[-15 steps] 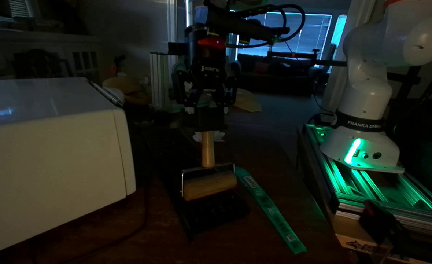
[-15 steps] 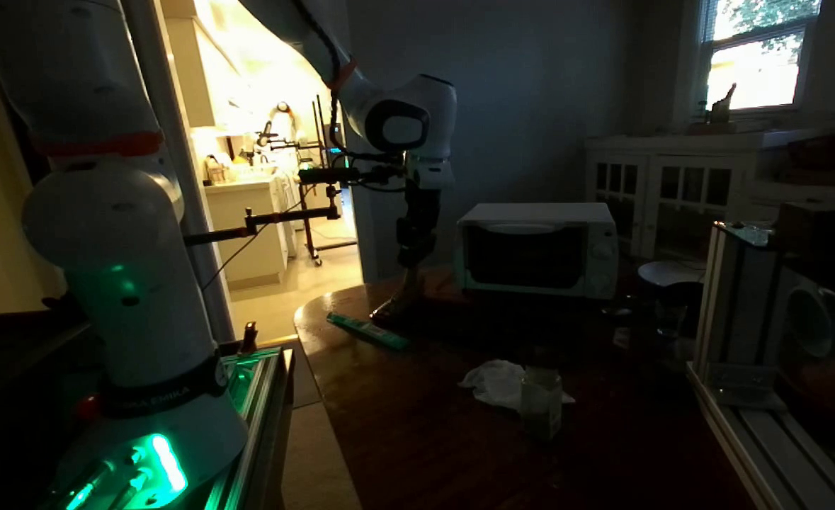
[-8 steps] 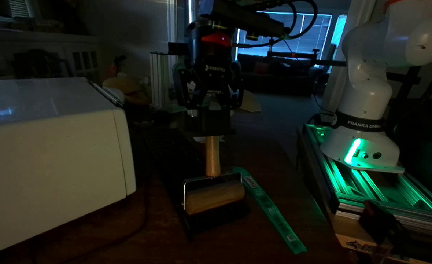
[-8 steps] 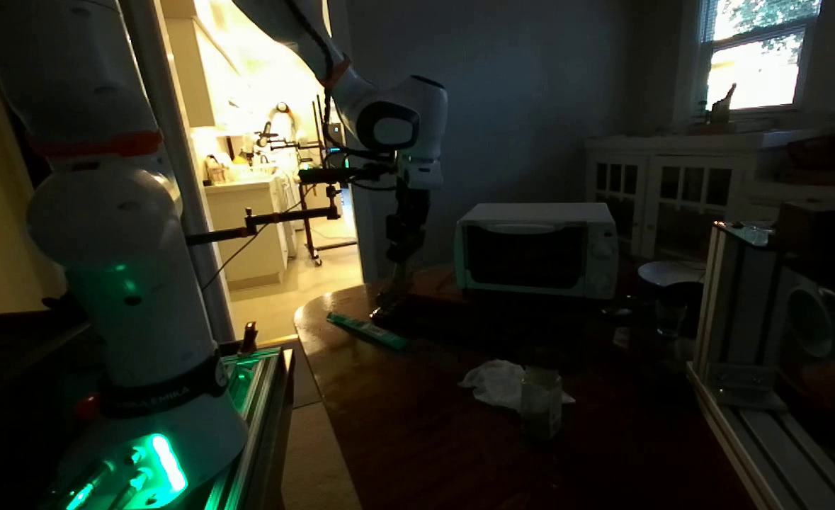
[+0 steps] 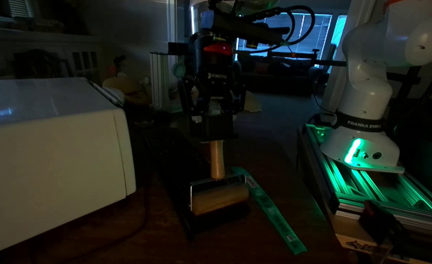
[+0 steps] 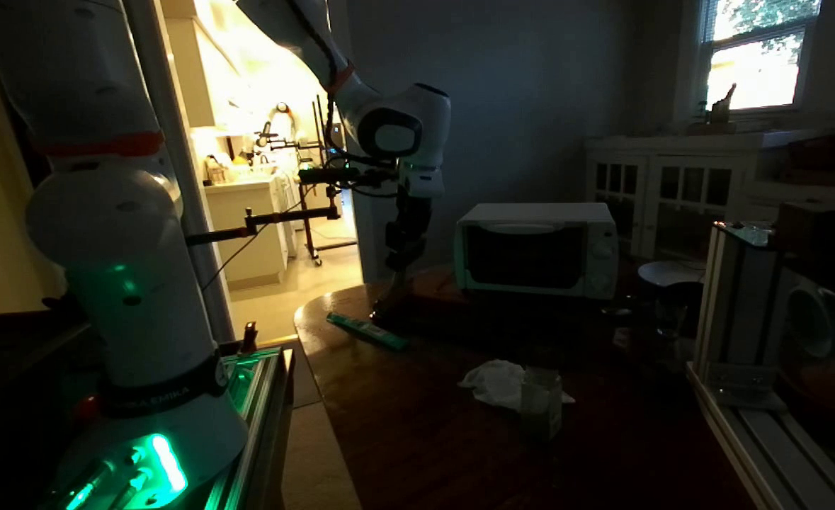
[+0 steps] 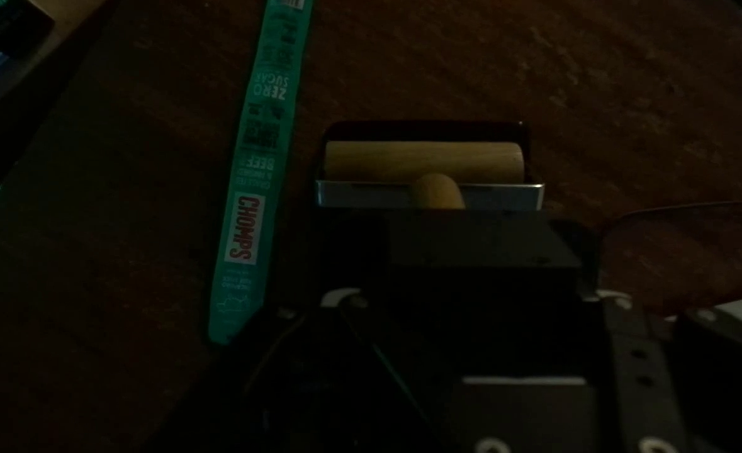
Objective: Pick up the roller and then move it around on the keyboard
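In an exterior view, the T-shaped wooden roller (image 5: 220, 200) is in my black gripper (image 5: 216, 132), over the near end of the thin black rectangular keyboard (image 5: 175, 156); right of it lies the long green strip (image 5: 271, 209), left the boxy white oven (image 5: 54, 161).

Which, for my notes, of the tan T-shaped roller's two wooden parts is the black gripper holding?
The straight tan wooden handle, upper end in the gripper; the tan wooden cylinder crosswise below is outside it.

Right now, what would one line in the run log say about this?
hand: shut on handle of roller | roller: handle up, over one end of keyboard, contact unclear | green strip: lying beside keyboard
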`<state>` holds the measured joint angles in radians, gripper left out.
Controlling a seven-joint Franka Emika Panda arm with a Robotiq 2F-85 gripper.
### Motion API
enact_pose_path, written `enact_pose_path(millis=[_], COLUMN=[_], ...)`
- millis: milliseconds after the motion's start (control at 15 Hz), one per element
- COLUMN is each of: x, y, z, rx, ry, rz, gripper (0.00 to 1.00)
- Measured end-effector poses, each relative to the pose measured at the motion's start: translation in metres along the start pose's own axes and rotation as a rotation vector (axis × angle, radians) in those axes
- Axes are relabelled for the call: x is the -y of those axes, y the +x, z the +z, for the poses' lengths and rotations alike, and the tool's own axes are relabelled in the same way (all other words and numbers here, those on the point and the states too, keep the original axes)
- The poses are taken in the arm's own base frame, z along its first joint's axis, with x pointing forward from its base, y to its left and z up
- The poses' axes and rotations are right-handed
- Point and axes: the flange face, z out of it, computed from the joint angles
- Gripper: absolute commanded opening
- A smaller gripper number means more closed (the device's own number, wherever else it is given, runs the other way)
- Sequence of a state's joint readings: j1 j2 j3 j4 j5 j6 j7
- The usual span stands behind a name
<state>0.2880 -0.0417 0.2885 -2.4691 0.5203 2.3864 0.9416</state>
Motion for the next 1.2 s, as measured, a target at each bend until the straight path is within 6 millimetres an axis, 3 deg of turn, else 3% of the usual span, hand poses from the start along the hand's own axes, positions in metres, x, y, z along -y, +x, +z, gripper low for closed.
enact_pose_path(millis=[467, 1200], x=[-0.003, -0.014], y=[0.022, 0.091], z=[-0.006, -0.037], rx=[-0.005, -0.07], ry=[0.006, -0.01], rz=[0.044, 0.148], gripper=[0.33, 0.33])
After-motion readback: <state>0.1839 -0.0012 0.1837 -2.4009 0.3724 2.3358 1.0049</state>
